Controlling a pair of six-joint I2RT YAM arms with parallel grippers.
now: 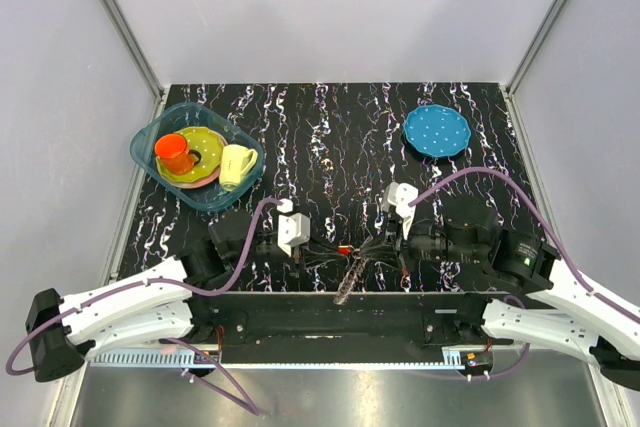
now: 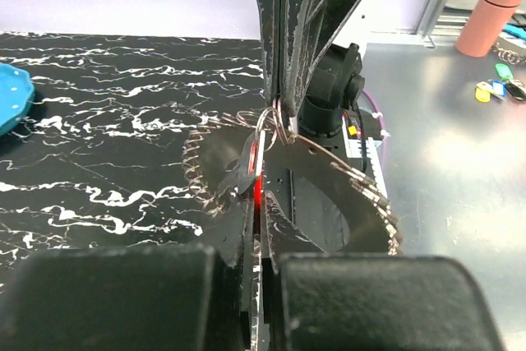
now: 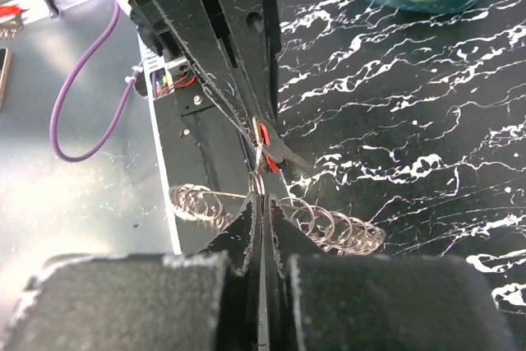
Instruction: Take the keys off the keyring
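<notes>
My two grippers meet tip to tip over the near edge of the table. The left gripper is shut on a small red key. Facing it, the right gripper is shut on a small wire ring of the keyring. The keyring is a dark loop fringed with several small split rings. It hangs between and below the two grippers. The red key is still joined to the ring at the point where the fingertips meet.
A teal bowl at the back left holds an orange cup, a yellow-green plate and a cream cup. A blue dotted plate lies at the back right. Off the near side of the table stand a pink bottle and tagged keys.
</notes>
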